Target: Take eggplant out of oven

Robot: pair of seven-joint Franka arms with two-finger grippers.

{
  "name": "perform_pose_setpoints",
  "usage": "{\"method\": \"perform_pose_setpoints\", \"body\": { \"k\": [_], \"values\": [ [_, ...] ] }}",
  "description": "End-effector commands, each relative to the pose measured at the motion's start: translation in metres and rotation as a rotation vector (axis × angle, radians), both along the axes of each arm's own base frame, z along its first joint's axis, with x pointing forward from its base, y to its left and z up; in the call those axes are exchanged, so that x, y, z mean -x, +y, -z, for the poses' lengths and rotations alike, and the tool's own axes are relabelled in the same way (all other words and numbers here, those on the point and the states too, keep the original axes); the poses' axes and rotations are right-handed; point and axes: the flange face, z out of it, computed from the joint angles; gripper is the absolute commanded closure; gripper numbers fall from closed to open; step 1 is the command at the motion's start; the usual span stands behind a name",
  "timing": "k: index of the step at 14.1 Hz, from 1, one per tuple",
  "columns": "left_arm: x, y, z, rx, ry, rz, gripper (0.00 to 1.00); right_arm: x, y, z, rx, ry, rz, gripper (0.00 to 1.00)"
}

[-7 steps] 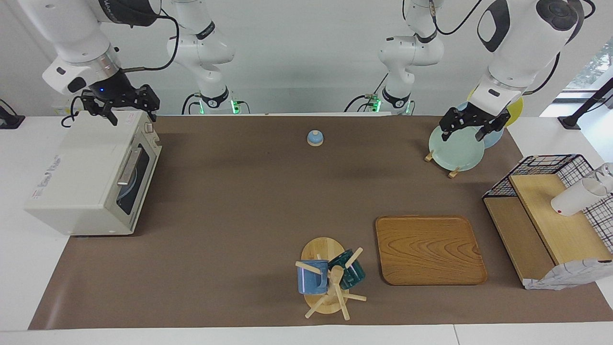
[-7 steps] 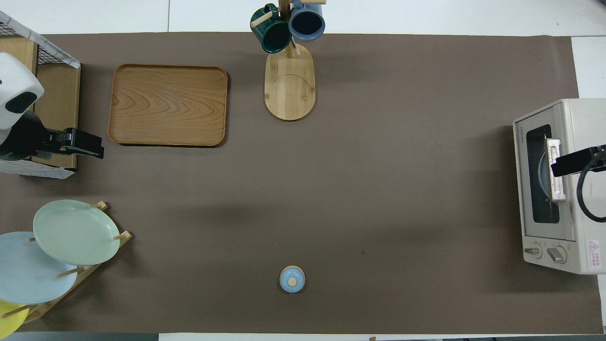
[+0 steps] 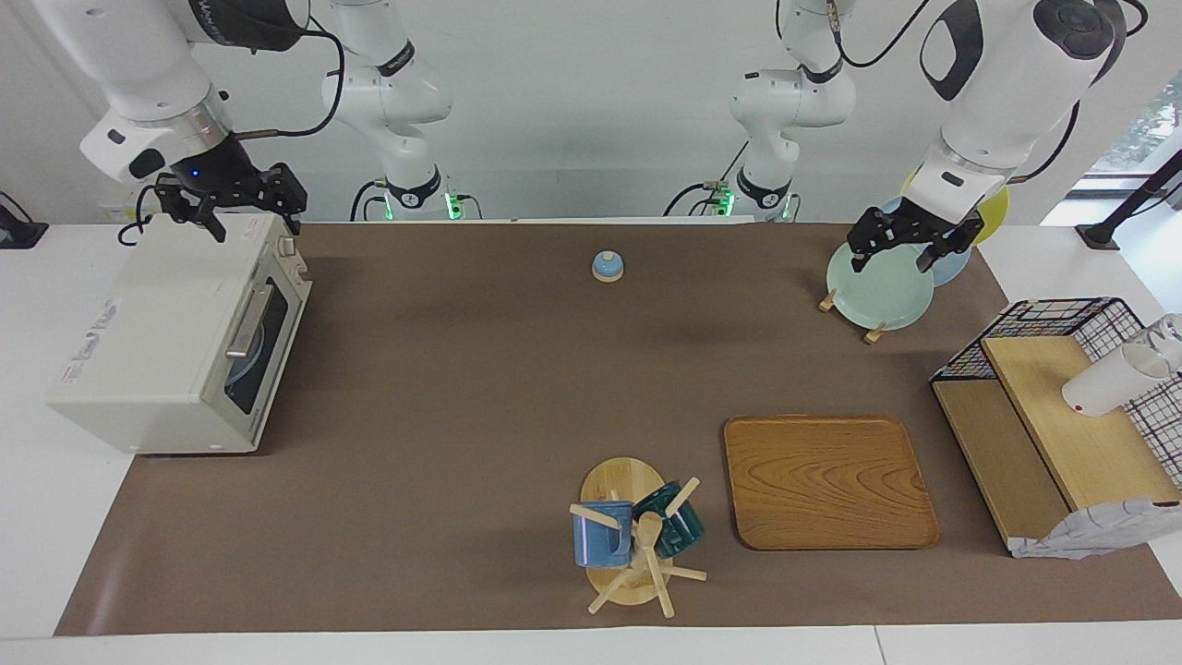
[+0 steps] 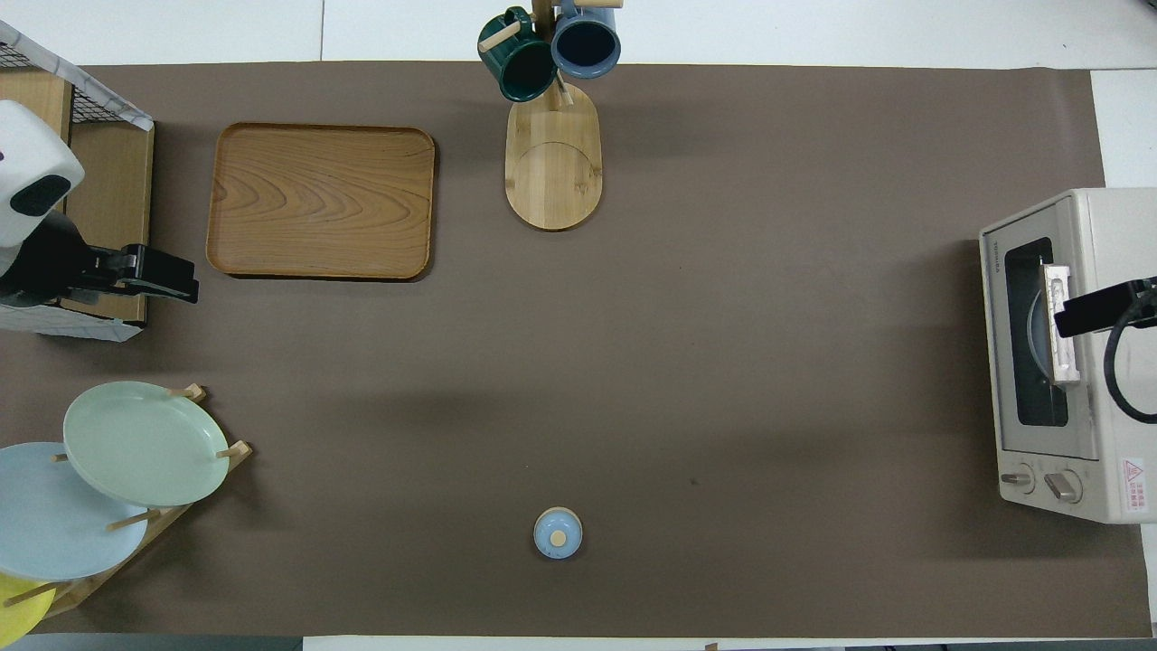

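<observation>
The cream-white oven (image 3: 157,342) stands at the right arm's end of the table, its dark glass door (image 3: 254,356) shut and its silver handle (image 3: 247,321) facing the table's middle. It also shows in the overhead view (image 4: 1112,226). The eggplant is hidden; only a pale plate edge shows through the glass. My right gripper (image 3: 256,222) is open, up in the air over the oven's top. My left gripper (image 3: 891,257) is open and waits over the gap between the plate rack and the wooden tray, and shows in the overhead view (image 4: 172,276) as well.
A plate rack (image 3: 845,309) with a green plate (image 3: 877,291) stands at the left arm's end. A wire basket (image 3: 1062,323) with wooden shelves holds a white cup (image 3: 1103,383). A wooden tray (image 3: 826,480), a mug tree (image 3: 633,536) and a small blue bell (image 3: 607,266) are on the brown mat.
</observation>
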Motion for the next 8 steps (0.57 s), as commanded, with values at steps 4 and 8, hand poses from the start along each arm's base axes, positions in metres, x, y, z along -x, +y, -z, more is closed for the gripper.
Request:
{"method": "perform_pose_setpoints", "body": {
  "k": [4, 8],
  "values": [
    [0.005, 0.003, -0.002, 0.0, -0.007, -0.002, 0.0, 0.014, -0.013, 0.04, -0.028, -0.087, -0.001, 1.0],
    [0.005, 0.003, -0.002, 0.0, -0.007, -0.004, 0.0, 0.025, -0.022, 0.095, 0.037, -0.108, -0.01, 1.0]
  ]
}}
